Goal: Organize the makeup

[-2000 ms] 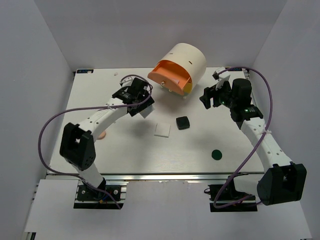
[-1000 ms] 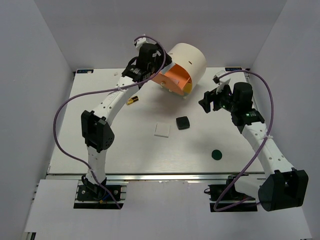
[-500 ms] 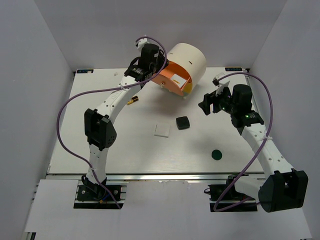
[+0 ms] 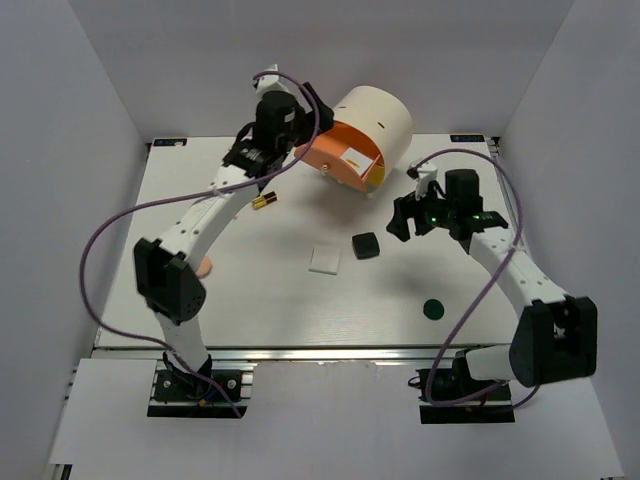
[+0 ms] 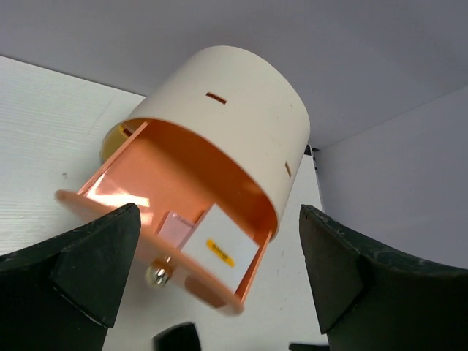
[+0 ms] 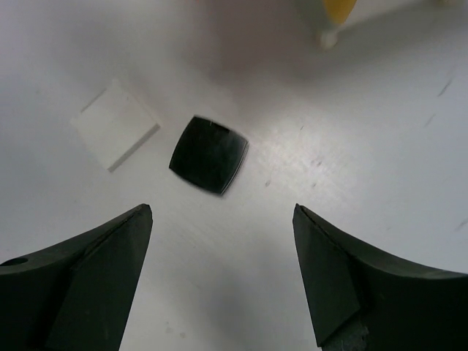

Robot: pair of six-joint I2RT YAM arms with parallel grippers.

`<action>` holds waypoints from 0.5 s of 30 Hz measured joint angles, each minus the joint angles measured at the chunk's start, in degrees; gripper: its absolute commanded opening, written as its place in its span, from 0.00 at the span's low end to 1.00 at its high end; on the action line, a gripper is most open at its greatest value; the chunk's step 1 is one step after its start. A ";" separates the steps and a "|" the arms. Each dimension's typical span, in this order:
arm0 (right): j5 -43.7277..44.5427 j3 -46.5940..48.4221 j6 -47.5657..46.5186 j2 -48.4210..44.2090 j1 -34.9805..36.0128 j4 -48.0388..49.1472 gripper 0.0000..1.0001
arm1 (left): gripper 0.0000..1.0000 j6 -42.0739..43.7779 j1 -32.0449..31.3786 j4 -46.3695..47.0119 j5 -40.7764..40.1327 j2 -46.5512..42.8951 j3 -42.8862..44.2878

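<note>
The orange drawer (image 4: pixel 338 160) of the cream cylinder (image 4: pixel 378 122) stands pulled out. In it lie a white palette (image 5: pixel 219 247) and a pink square (image 5: pixel 175 228). My left gripper (image 4: pixel 303 128) hangs open and empty just left of the drawer, fingers wide in the left wrist view (image 5: pixel 219 212). On the table lie a black-and-gold lipstick (image 4: pixel 264 202), a second white palette (image 4: pixel 324 260), the black compact (image 4: pixel 366 245), a dark green disc (image 4: pixel 432 309) and a peach piece (image 4: pixel 204 266) half hidden by the left arm. My right gripper (image 4: pixel 398 220) is open above the table just right of the compact (image 6: pixel 209 154), nothing between its fingers (image 6: pixel 222 212).
A yellow drawer (image 4: pixel 374 176) sits below the orange one at the cylinder's front. White walls close in the table on three sides. The cylinder stands at the back middle, on small feet.
My left gripper let the white palette go in the orange drawer and drew back to the left. My right gripper shifted left and lower toward the black compact.
</note>
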 measured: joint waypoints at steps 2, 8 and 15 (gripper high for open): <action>1.20 -0.02 1.42 3.50 1.11 -2.14 0.84 | 0.98 1.55 0.26 1.64 0.26 -6.56 -6.60; 9.09 -2.25 10.10 5.64 8.46 -2.54 0.89 | 0.98 2.01 1.44 5.68 0.20 -26.56 -28.20; 18.10 -4.28 19.37 10.75 16.57 4.11 0.89 | 0.98 -2.43 1.90 4.55 -1.70 -38.86 -49.92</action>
